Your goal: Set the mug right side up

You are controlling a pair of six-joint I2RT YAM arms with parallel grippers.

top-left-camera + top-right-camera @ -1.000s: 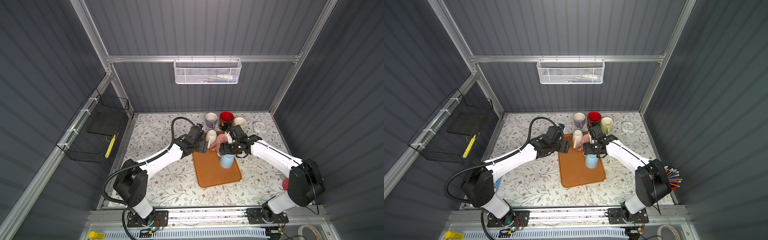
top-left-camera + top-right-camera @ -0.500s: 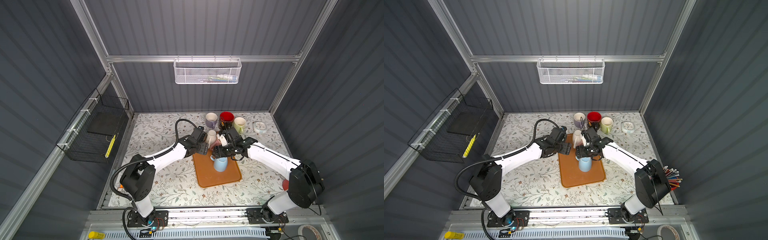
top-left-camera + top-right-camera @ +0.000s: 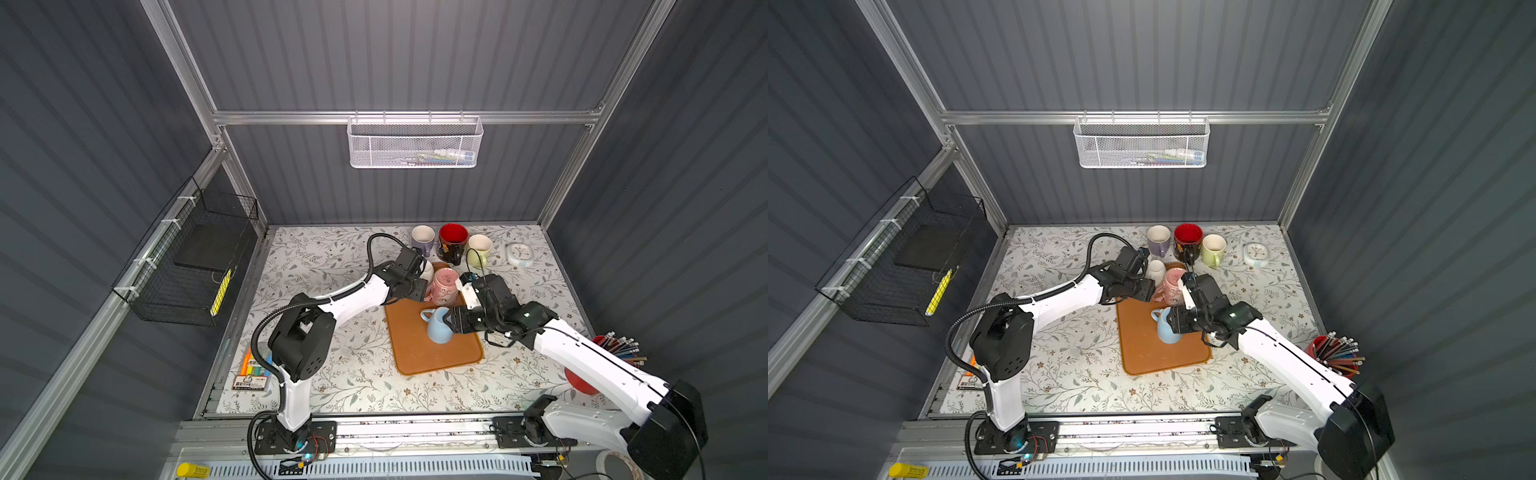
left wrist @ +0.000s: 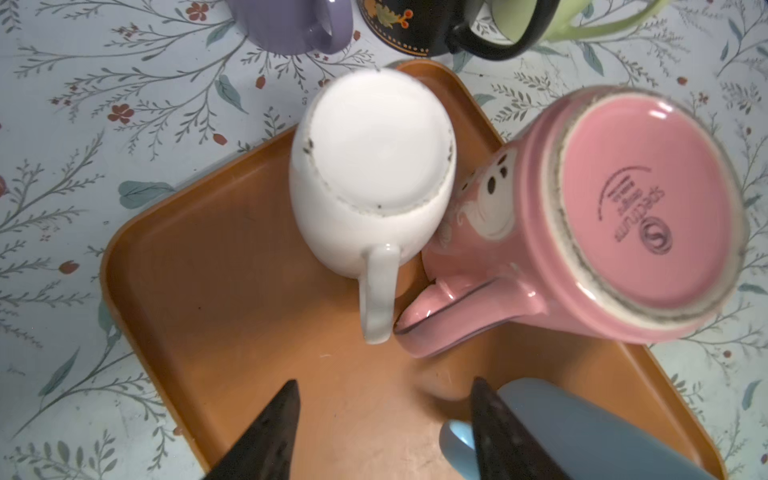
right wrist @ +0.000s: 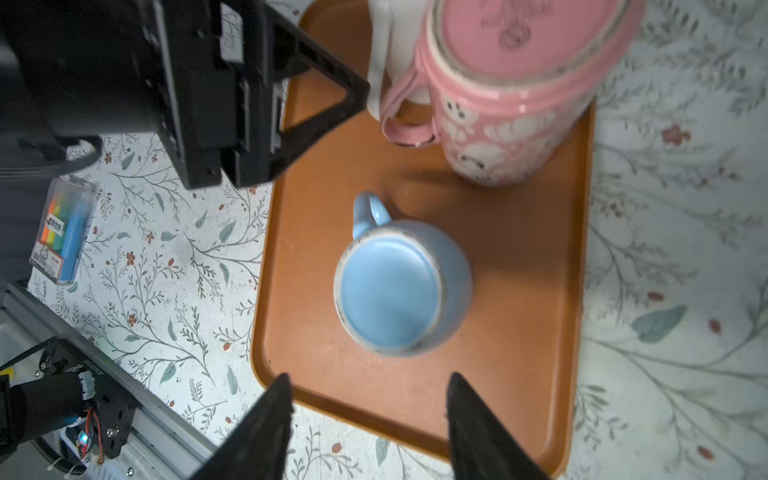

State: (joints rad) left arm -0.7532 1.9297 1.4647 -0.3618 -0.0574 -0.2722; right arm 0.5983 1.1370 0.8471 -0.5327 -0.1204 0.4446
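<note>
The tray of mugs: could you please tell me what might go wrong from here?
The handles of the pink mug and white mug appear to touch, so lifting either could drag the other. The left end effector and right end effector both crowd the blue mug and might collide.

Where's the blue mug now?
In both top views the blue mug sits upside down mid-table on the orange tray, just in front of the pink mug.

Soft even light, blurry wrist views
</note>
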